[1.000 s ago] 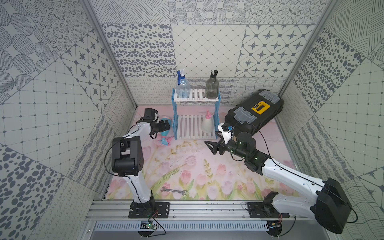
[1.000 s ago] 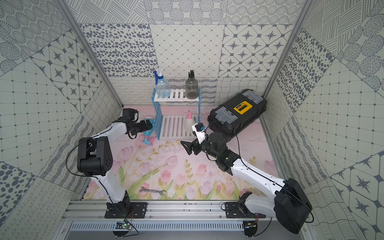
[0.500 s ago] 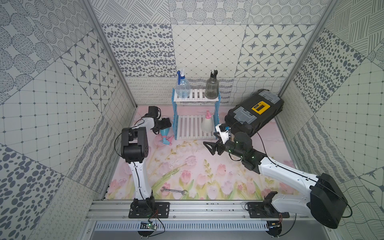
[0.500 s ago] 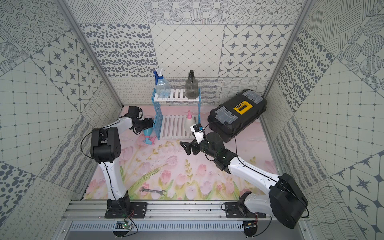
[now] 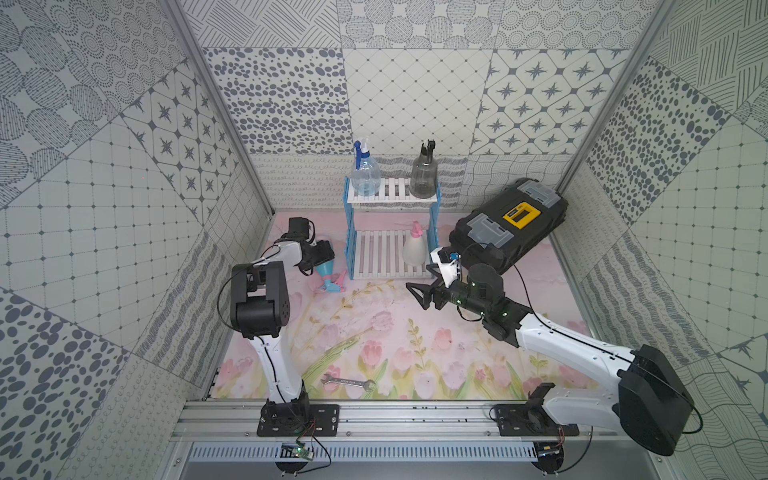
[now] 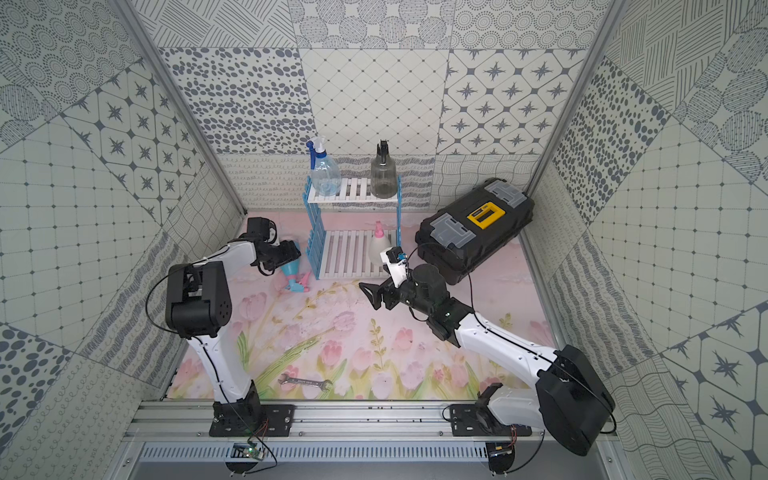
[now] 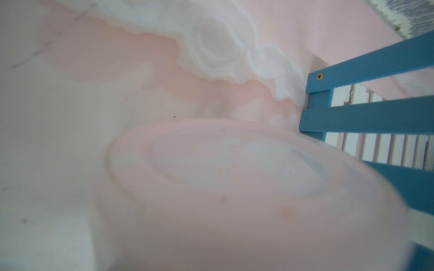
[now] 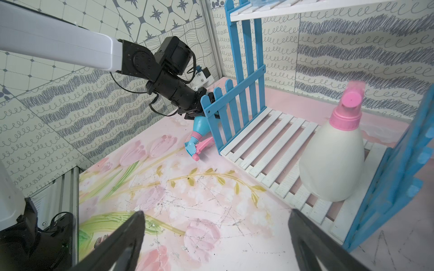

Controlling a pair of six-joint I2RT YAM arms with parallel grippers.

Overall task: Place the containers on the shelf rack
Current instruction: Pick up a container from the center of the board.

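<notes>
Right wrist view: the left gripper sat at the base of the light-blue bottle, which lay on its side just beside the shelf rack. A picket panel hid the jaws, so their grip could not be told. The right gripper hung wide open, empty, in front of the rack. Picking up this bottle seemed the step in hand; next it needed a firm grip, a lift, and standing upright on a shelf.

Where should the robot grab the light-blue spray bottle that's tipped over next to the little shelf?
Probably its fat round body, not the thin neck where the pink trigger sticks out. The light-blue bottle is tipped over, trigger end on the mat, close beside the shelf rack side panel. Coming from its bottom end, where the left gripper is, looks best.
</notes>
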